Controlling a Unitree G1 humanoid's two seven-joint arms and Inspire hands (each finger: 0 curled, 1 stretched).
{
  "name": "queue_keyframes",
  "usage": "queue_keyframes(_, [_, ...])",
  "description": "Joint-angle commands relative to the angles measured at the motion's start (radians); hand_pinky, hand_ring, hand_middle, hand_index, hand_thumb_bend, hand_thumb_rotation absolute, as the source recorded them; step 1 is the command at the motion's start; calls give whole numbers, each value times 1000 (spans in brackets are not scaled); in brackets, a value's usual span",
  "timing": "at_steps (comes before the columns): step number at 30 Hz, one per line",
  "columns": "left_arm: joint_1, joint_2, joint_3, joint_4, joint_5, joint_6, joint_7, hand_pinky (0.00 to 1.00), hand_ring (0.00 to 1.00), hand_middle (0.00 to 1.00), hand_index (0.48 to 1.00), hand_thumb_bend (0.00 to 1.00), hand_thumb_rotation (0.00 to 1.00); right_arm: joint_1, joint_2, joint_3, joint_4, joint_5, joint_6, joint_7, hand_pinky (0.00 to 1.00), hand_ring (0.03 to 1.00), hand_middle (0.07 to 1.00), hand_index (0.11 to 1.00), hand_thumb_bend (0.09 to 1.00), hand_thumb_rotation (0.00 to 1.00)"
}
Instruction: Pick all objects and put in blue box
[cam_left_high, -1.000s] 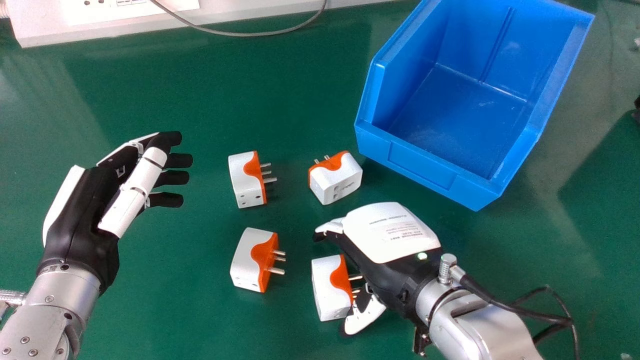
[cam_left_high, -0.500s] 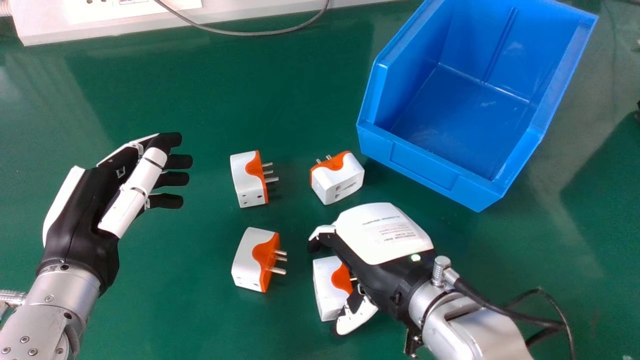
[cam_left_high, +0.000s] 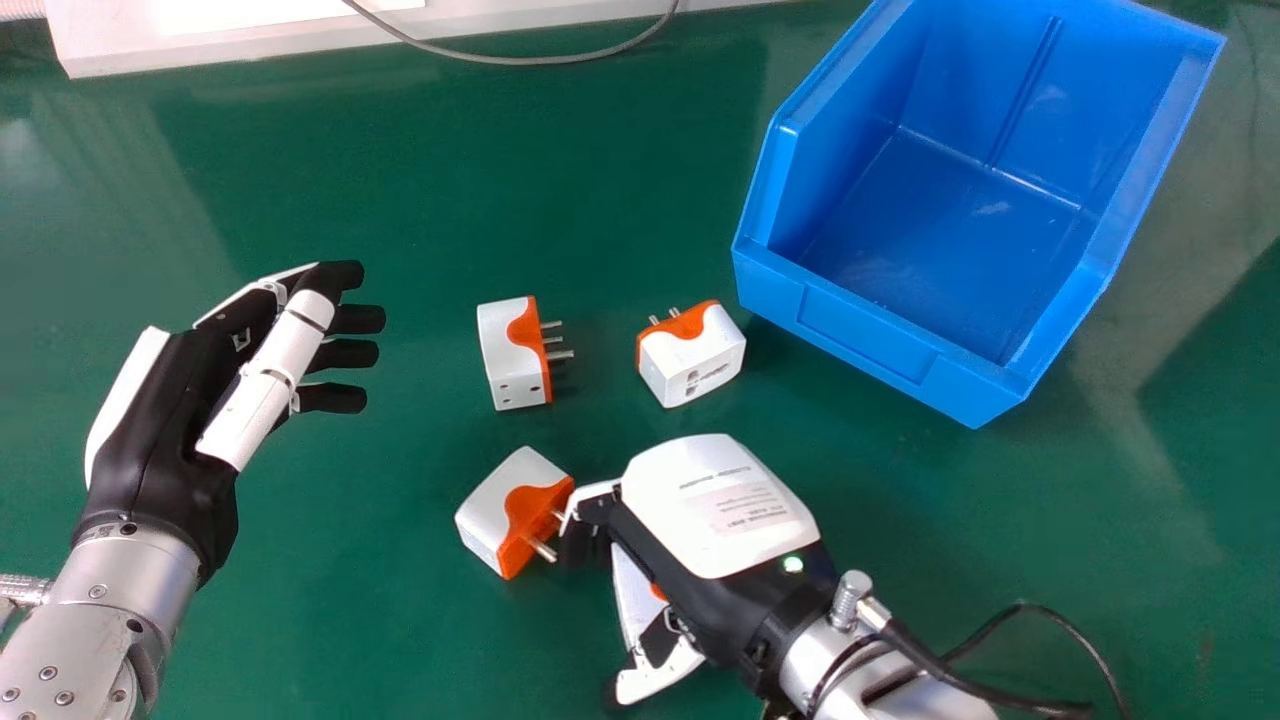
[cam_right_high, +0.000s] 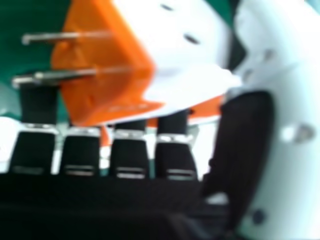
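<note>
the right robot hand (cam_left_high: 715, 510) grasps a white-and-orange plug adapter (cam_left_high: 632, 597); the left robot hand (cam_left_high: 170, 430) is released, fingers extended, over the table (cam_left_high: 350, 620).

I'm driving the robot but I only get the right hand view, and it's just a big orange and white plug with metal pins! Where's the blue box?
Observer: The blue box is farther forward and to the right of the right hand.

Operator: Ooh, anything close to it?

Observer: Yes, an orange and white adapter lies just off its near left corner.

Operator: And what's way over on the left?

Observer: The robot's left hand, open and holding nothing.
</note>
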Motion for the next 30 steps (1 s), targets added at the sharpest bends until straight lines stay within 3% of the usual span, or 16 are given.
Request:
queue_keyframes(1, [-10, 15, 11, -31, -9, -3, -3, 633, 721, 731, 775, 376, 756, -13, 3, 4, 10, -16, -10, -24, 349, 435, 529, 542, 505, 17])
queue_keyframes(21, [-6, 24, 24, -39, -15, 13, -5, 632, 719, 729, 775, 374, 752, -26, 3, -30, -4, 13, 10, 6, 332, 428, 527, 536, 493, 1])
queue_keyframes(27, [-1, 26, 27, -57, -17, 32, -3, 632, 718, 729, 775, 375, 751, -19, -1, -43, -4, -1, 15, -19, 333, 430, 526, 530, 493, 0])
queue_keyframes(30, [-3, 28, 30, -55, -18, 33, -4, 631, 718, 729, 775, 375, 751, -14, -6, -54, -9, 5, 14, -26, 332, 431, 526, 528, 493, 0])
